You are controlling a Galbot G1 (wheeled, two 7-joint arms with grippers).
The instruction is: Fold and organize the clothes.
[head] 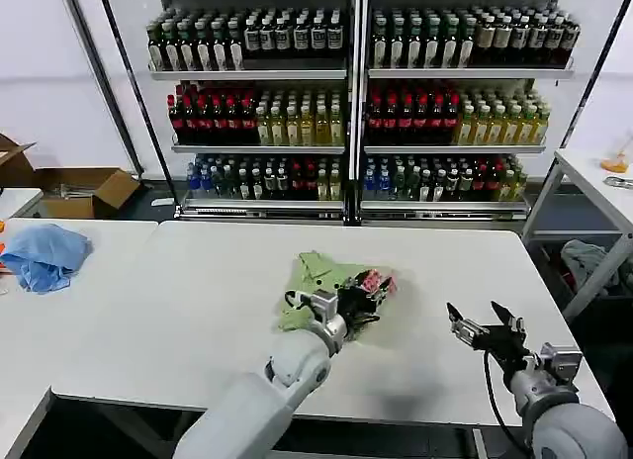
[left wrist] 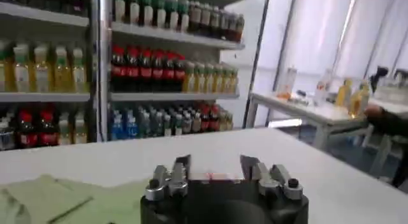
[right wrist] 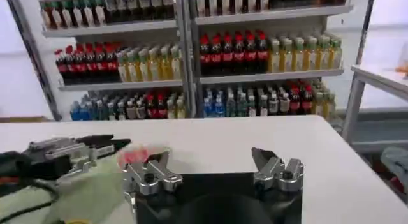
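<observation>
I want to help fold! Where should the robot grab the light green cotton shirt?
Probably the light green cotton shirt at its far, free edge, coming from above: it lies flat and bunched on the white table, and the left gripper covers the near part.

Lighting bright and even throughout; source appears overhead. The white bench (head: pixel 198 311) reflects softly, without hard glare. Shadows faint, only soft ones just beside the shirt (head: pixel 321 286) and near the bench's front edge. Head view sharp, shelves (head: pixel 346 103) behind the bench slightly bowed. Both wrist views soft; bottles (left wrist: pixel 146 69) blurred. Bright window glare beyond the shelves in left wrist view.
</observation>
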